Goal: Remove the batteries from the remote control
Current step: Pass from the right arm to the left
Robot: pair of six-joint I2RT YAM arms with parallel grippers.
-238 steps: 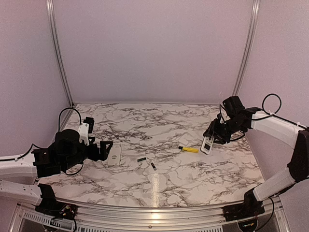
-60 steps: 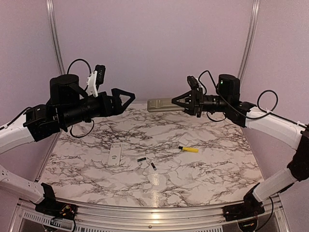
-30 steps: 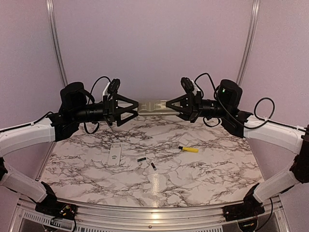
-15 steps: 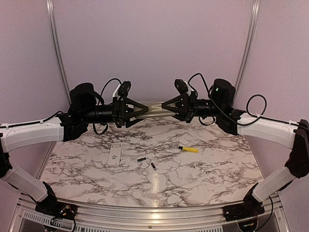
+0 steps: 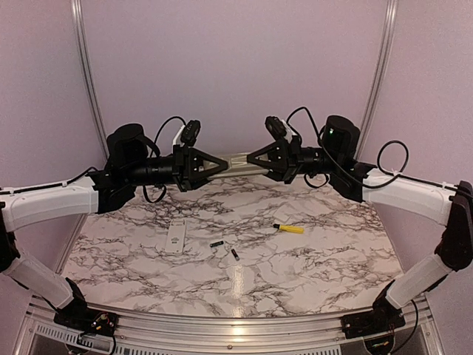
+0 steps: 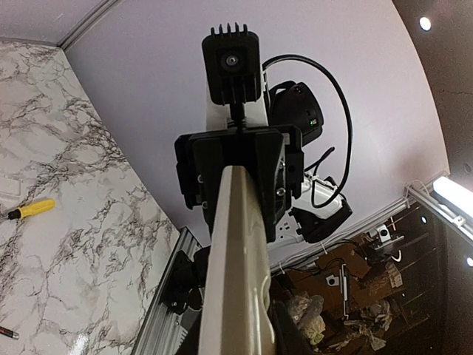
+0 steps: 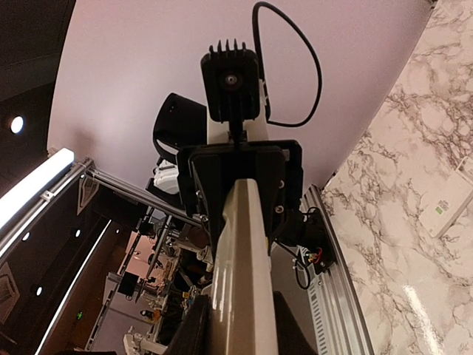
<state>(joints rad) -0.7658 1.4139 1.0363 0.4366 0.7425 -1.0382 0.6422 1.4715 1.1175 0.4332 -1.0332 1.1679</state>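
Observation:
The remote control [image 5: 236, 161], a long beige bar, hangs level in the air above the back of the table. My left gripper [image 5: 221, 164] is shut on its left end and my right gripper [image 5: 252, 158] is shut on its right end, the two facing each other. In the left wrist view the remote [image 6: 238, 244] runs from between my own fingers up into the opposite gripper [image 6: 239, 171]. The right wrist view shows the same bar [image 7: 240, 259] mirrored. Two batteries [image 5: 216, 243] [image 5: 235, 254], slim and dark, lie loose on the marble table [image 5: 318, 266].
A yellow-handled screwdriver [image 5: 290, 228] lies right of centre, also seen in the left wrist view as a yellow screwdriver [image 6: 29, 209]. A pale flat cover plate [image 5: 176, 237] rests left of the batteries. Aluminium posts and pink walls enclose the table.
My left gripper moved right onto the remote's free end and its jaws closed around it. My right arm lifted the remote and moved it left toward the centre.

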